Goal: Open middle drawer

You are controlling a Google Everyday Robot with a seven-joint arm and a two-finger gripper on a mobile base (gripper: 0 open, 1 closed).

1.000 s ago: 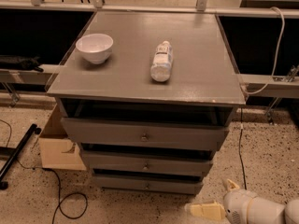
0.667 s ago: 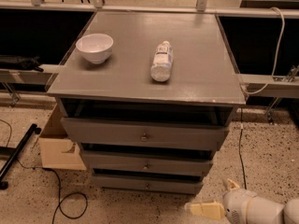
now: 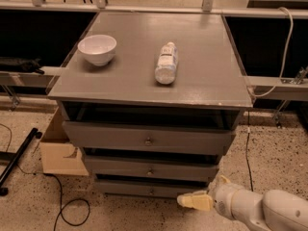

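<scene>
Grey painted wooden middle drawer [image 3: 115,167] w/ small round metal knob [image 3: 150,171] looks shut btwn the wider top & narrower bottom fronts, so the cream-tipped white gripper [image 3: 195,201] hangs low by the cabinet's bottom-right corner, prob. lining up for that knob; jaws are apart.

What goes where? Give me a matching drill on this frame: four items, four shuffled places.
1 white round bowl
2 clear plastic bottle
3 grey wooden middle drawer
4 cream end effector

A low, front-right of the grey cabinet
B on its side, mid cabinet top
C upright, top's left side
D second front down, round knob

Pairs: 1-C, 2-B, 3-D, 4-A
</scene>
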